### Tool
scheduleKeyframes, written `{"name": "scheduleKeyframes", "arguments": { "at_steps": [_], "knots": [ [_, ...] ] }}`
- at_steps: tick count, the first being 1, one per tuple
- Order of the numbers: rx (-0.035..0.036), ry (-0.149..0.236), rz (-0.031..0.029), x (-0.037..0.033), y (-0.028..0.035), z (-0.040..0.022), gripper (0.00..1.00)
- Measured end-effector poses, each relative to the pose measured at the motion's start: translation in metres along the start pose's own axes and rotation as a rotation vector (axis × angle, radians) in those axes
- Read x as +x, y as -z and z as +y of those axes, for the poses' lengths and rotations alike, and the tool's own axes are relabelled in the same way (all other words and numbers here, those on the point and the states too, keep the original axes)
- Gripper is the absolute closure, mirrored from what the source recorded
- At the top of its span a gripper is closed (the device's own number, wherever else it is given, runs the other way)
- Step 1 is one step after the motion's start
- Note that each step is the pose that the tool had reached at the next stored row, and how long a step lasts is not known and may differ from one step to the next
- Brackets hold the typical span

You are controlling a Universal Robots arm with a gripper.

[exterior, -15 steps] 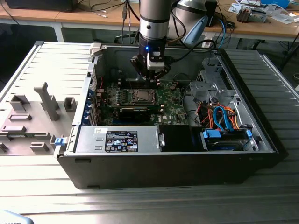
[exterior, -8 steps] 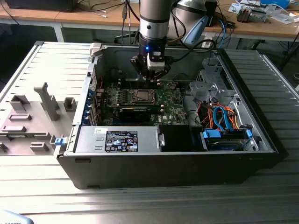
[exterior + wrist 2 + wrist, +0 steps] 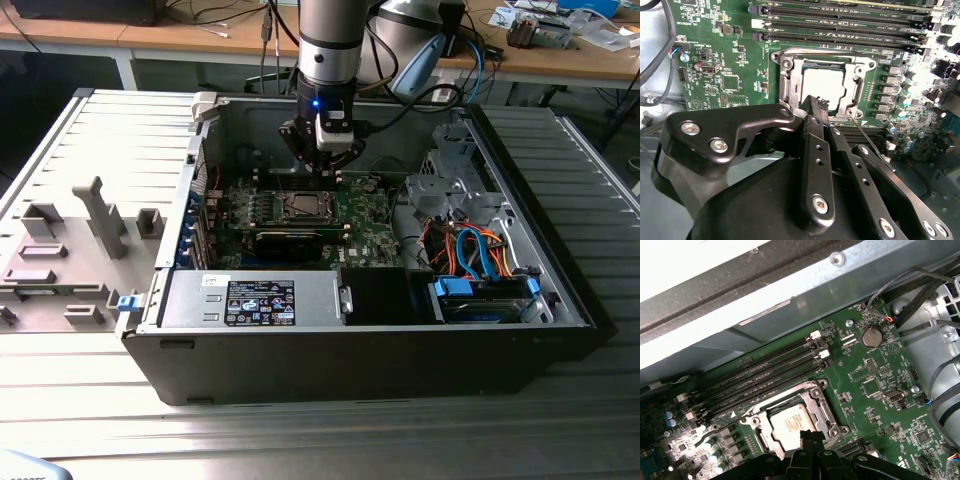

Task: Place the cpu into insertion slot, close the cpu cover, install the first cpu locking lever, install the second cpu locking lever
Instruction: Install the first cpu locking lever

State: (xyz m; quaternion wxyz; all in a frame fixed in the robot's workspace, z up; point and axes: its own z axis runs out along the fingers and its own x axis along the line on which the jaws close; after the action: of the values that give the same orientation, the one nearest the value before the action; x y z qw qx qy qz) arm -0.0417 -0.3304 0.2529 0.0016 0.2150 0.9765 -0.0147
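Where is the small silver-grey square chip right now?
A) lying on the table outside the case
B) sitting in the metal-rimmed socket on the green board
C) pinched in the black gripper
B: the flat silver-grey square cpu sits inside the silvery-rimmed square insertion slot, beside the tip of the black gripper.

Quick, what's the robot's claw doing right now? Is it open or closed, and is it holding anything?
Gripper: fingers closed, holding nothing I can see, tips by the edge of the cpu cover.
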Motion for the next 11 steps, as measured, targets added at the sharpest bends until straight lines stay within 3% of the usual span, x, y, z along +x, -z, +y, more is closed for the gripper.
{"name": "scheduleKeyframes", "arguments": {
  "at_steps": [11],
  "knots": [
    [-0.0002,0.018,-0.0005,0.0000,0.0000,0.0000,0.89]
  ]
}}
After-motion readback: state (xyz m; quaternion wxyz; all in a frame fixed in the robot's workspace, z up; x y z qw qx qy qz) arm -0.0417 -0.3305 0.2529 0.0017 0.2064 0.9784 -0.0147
